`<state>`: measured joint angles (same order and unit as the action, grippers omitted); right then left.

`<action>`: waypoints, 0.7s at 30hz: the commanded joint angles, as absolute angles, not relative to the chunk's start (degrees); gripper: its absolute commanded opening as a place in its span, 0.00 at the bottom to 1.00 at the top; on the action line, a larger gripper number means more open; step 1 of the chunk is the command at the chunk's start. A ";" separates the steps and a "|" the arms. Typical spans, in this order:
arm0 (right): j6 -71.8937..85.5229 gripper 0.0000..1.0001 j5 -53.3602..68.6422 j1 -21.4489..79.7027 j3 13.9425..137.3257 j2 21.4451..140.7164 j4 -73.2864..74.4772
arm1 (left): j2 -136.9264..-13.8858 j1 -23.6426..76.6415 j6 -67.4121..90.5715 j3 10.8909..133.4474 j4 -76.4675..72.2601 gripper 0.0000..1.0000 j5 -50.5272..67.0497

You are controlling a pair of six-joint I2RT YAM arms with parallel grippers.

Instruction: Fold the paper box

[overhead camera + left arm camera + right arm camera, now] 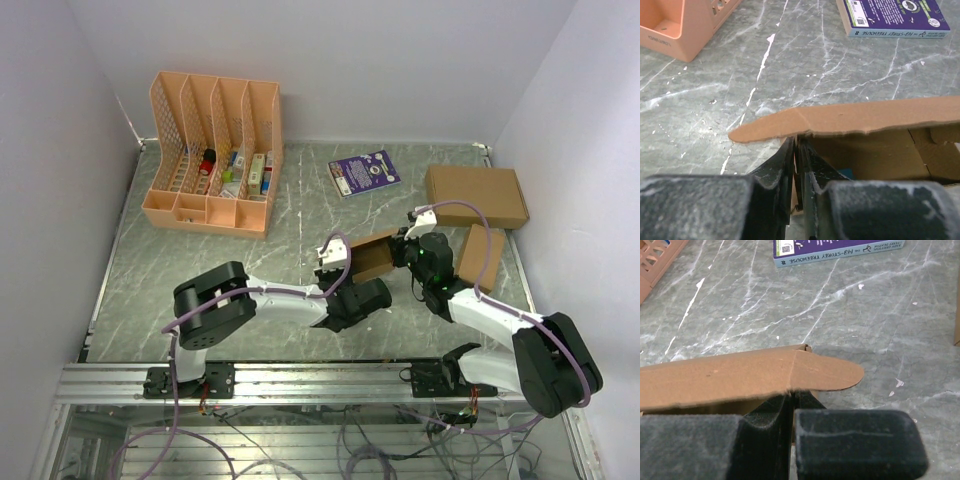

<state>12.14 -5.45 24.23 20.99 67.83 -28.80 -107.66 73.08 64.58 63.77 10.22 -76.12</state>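
We find the brown cardboard paper box (372, 256) at the middle of the grey marbled table (290, 230). It is erected into a sleeve, but its rounded top flap (790, 125) is not yet tucked, so closing is left to do. The left gripper (799, 161) is pinched nearly closed on one end wall. The right gripper (791, 406) is fully closed on the other. The left wrist and overhead views show the open interior, and only the overhead view shows the box spanning both grips.

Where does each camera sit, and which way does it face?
Top external: above and behind the bases, looking down on the table; both arms show.
Left wrist: on the left arm, facing across the paper box towards the purple book; left gripper shows.
Right wrist: on the right arm, same heading; right gripper shows.
All three share box and book.
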 commanded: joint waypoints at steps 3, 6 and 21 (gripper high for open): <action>12.86 0.00 -3.89 24.72 21.07 66.71 -26.47 | -110.00 74.28 72.55 68.03 17.37 0.27 -78.70; 12.60 0.00 -3.97 24.64 21.09 66.71 -26.37 | -110.47 74.81 74.22 69.08 19.55 0.33 -79.00; 11.09 0.00 -3.27 24.61 21.42 67.19 -24.93 | -113.66 76.94 90.82 75.92 38.65 0.48 -80.43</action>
<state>11.33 -4.38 24.23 20.99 67.44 -27.33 -113.19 76.16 84.07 73.95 33.08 -76.42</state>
